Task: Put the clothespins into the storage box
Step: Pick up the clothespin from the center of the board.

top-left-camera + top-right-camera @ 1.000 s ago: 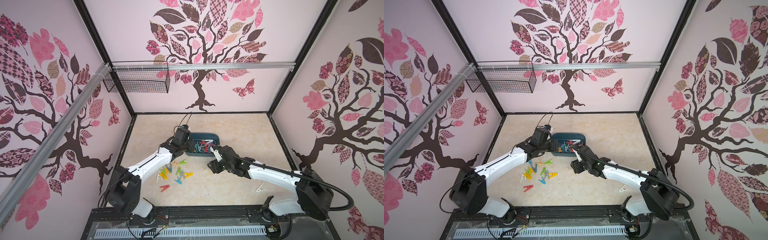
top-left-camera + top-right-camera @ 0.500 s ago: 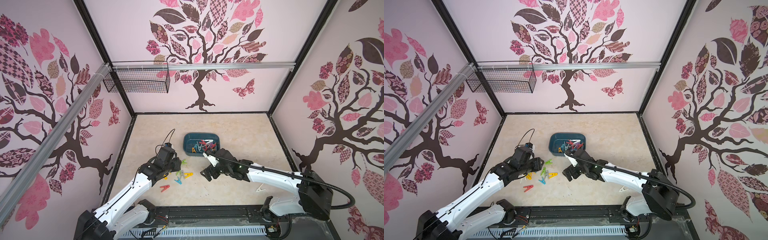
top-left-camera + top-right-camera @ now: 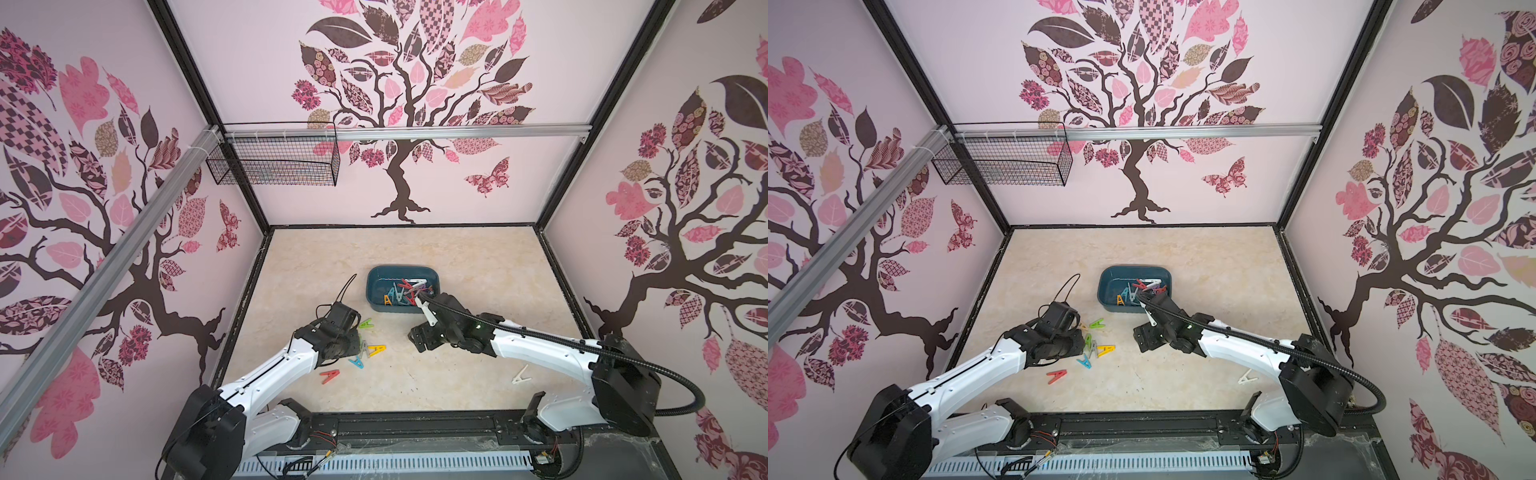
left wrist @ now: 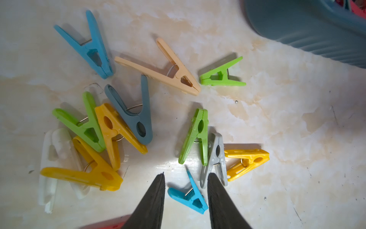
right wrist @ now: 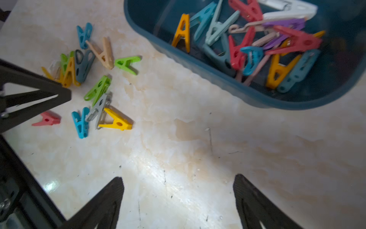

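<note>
Left claw [image 4: 187, 175], half open and empty, hovers close to a blue clothespin [image 4: 189, 197] left of mid-worktop, near the storage box [image 3: 379, 280] at centre. It should close squarely on that one alone, avoiding the grey clothespin [image 4: 213, 158] next to it.

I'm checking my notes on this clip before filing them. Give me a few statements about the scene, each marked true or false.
The right gripper is open and empty. True.
The left gripper is shut on a yellow clothespin. False: its open jaws hover close to a blue clothespin on the table.
The storage box is empty. False: it holds many clothespins.
A white clothespin lies alone on the table. True.
</note>
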Available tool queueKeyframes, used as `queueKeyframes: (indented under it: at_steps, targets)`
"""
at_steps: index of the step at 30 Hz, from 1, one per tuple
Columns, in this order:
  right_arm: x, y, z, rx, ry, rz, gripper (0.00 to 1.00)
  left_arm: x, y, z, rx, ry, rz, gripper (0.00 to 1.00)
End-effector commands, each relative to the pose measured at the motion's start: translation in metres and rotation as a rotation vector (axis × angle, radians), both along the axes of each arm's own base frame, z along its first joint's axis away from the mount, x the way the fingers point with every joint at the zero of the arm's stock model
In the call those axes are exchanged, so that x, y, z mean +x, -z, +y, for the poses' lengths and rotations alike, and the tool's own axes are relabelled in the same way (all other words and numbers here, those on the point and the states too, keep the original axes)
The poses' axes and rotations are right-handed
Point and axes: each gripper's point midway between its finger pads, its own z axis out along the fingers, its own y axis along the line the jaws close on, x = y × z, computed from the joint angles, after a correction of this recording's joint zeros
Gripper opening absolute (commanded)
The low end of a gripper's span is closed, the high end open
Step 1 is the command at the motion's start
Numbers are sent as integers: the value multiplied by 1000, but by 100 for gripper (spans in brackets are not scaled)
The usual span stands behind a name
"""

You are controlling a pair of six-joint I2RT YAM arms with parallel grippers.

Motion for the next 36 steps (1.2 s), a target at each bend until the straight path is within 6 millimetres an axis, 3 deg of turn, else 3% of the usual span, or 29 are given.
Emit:
queueKeyframes:
  at_steps: [1, 9, 17, 24, 27, 30, 36]
  targets:
    - [-28, -16, 32, 100, -180, -9, 89, 4, 9, 1, 7, -7, -12, 37]
    - [-56, -29, 51, 132, -450, -145, 91, 10, 26, -3, 32, 7, 20, 31]
    - [-54, -19, 53, 75, -495, -166, 89, 17, 36, -3, 61, 16, 28, 27]
    - [-37, -14, 61, 44, -469, -211, 88, 12, 48, -6, 62, 30, 72, 14]
    - [-31, -13, 65, 34, -455, -225, 88, 14, 37, -8, 55, 40, 66, 9]
    - [-17, -19, 64, 7, -404, -264, 89, 22, 8, -12, 39, 48, 21, 5]
    - [43, -33, 40, -133, -142, -310, 91, 49, -52, -22, 26, 90, -110, 4]
